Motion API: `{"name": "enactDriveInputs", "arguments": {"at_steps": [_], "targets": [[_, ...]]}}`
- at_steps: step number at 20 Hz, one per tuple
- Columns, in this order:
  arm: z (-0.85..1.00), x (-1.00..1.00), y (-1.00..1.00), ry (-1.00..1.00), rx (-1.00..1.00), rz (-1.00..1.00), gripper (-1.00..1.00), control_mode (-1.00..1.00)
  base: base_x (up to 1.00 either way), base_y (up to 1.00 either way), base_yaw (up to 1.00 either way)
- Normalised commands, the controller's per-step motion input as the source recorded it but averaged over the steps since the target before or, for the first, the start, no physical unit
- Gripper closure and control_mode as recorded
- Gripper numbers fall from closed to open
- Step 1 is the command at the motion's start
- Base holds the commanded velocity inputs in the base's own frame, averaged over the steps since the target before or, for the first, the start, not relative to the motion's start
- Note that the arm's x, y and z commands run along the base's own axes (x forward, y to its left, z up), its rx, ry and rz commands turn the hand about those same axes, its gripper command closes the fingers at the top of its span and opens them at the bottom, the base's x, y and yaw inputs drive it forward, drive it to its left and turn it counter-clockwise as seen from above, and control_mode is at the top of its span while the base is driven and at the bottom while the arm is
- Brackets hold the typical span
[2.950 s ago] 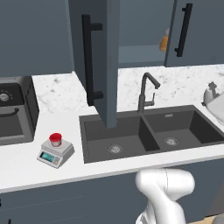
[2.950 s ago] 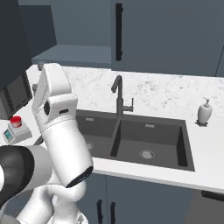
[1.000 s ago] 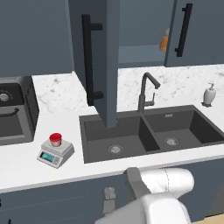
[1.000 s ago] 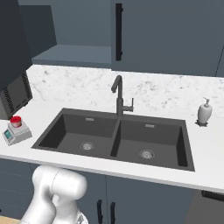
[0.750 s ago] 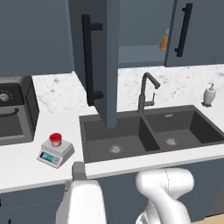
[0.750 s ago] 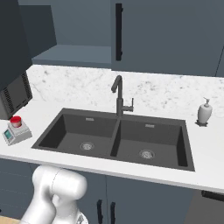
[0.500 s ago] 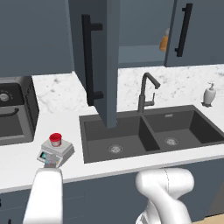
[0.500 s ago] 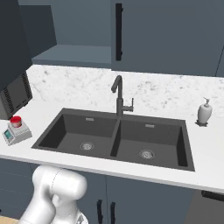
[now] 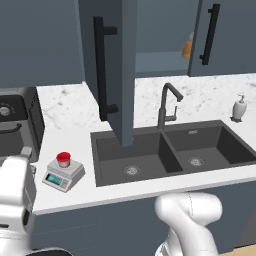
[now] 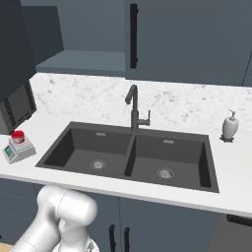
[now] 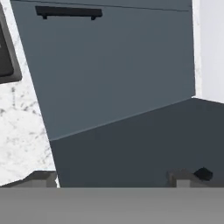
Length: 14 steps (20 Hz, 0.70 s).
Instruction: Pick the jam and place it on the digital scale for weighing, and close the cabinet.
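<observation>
The jam [image 9: 63,159], a small jar with a red lid, stands on the square plate of the light-grey digital scale [image 9: 62,175] on the counter left of the sink; both also show as the jam [image 10: 18,136] on the scale [image 10: 18,148]. The cabinet's left door [image 9: 116,65] stands open over the sink, its black bar handle [image 9: 100,67] facing out. In the hand view a blue-grey door panel [image 11: 113,65] with a black handle [image 11: 68,12] is close ahead. My gripper [image 11: 118,178] is open, with nothing between its fingertips [image 11: 193,174].
A double black sink [image 9: 165,152] with a dark faucet [image 9: 167,105] lies in the marble counter [image 10: 177,108]. A soap dispenser [image 9: 239,107] stands at the right. An orange bottle [image 9: 187,46] sits inside the cabinet. A dark oven [image 9: 12,125] is at the left. A white arm link [image 9: 15,197] rises at the lower left.
The arm has swung low across the front from right to left in the left base view. The jam stays on the scale and the cabinet door stays open.
</observation>
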Motion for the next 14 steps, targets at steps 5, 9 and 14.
{"name": "enactDriveInputs", "arguments": {"at_steps": [5,9,14], "targets": [[-0.14,0.88,0.00,-0.08,0.00,-0.13,-1.00,-1.00,0.00,0.00,0.00],[-0.01,0.76,-0.19,-0.09,0.00,-0.21,-1.00,-1.00,0.00,0.00,0.00],[0.08,0.26,-0.40,-0.12,0.00,-0.19,-1.00,-1.00,0.00,0.00,0.00]]}}
